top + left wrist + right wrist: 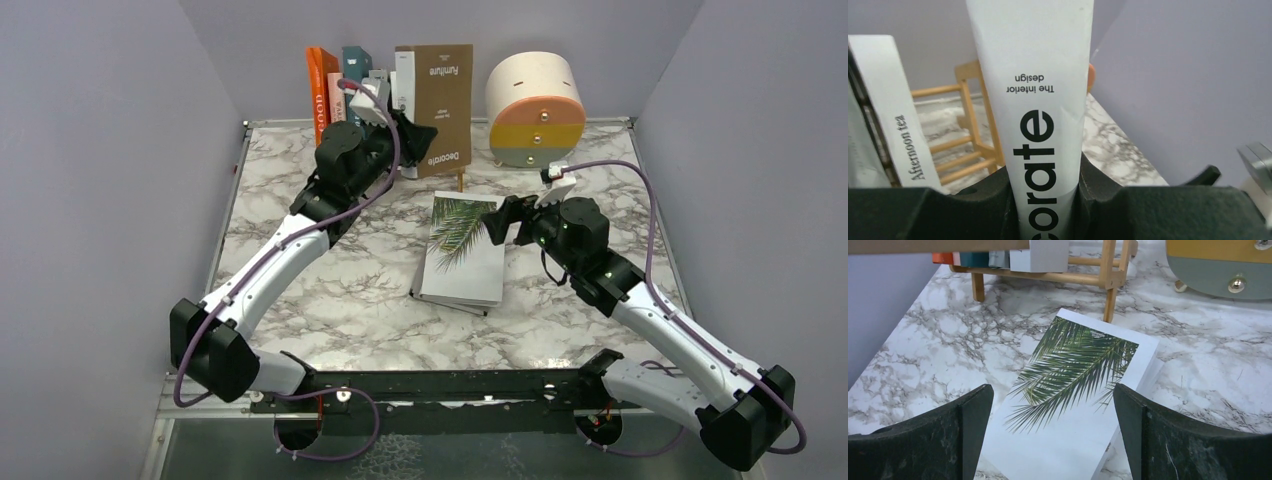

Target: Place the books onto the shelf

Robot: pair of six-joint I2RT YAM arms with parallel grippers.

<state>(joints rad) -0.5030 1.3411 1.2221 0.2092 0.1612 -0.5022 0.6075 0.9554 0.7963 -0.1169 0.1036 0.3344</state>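
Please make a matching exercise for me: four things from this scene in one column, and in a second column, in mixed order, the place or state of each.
Column 1
1. palm-leaf book
2. Decorate book
3. orange book
4. right gripper

Column 2
A. open
B. lying flat on the table
C. clamped in the left gripper
D. standing at the left end of the shelf

Pairs: 1-B, 2-C, 3-D, 4-A
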